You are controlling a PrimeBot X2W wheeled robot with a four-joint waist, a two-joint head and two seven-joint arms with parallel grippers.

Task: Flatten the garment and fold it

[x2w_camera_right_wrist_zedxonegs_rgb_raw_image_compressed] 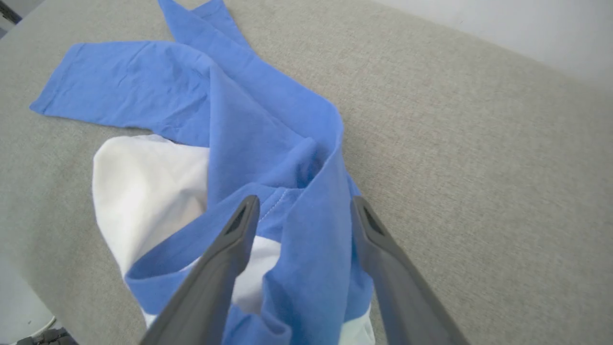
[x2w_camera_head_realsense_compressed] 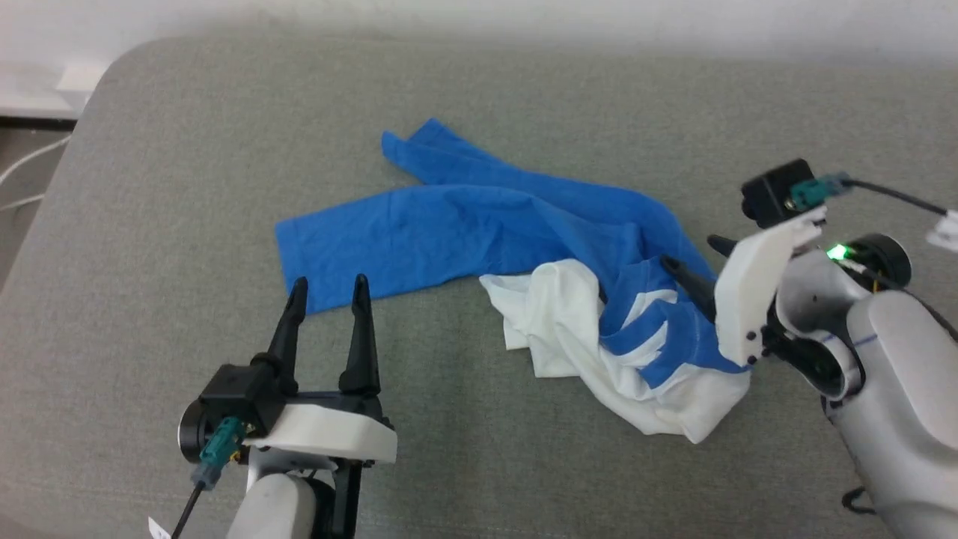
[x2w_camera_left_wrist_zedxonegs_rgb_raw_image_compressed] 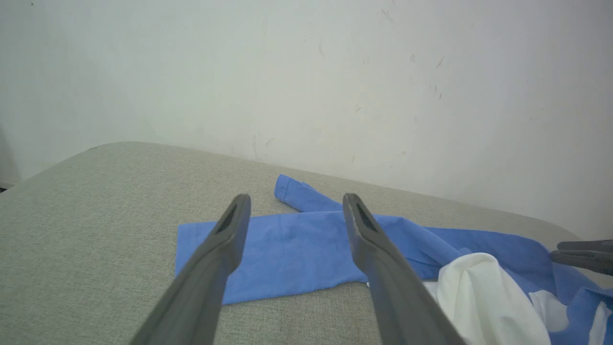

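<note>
Blue-sleeved white shirt (x2w_camera_head_realsense_compressed: pixel 524 224) lay crumpled on a grey fabric surface (x2w_camera_head_realsense_compressed: pixel 224 150), left gripper (x2w_camera_head_realsense_compressed: pixel 329 283) and right gripper (x2w_camera_head_realsense_compressed: pixel 692 252) both splayed wide, holding nothing.

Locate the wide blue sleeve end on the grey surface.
In the head view, the sleeve end lies flat left of centre, close before the left gripper.

There is one shirt (x2w_camera_head_realsense_compressed: pixel 561 314) with two blue sleeves (x2w_camera_head_realsense_compressed: pixel 419 232). There are two claws, the left claw (x2w_camera_head_realsense_compressed: pixel 330 281) and the right claw (x2w_camera_head_realsense_compressed: pixel 690 251). There is one grey surface (x2w_camera_head_realsense_compressed: pixel 224 150).
</note>
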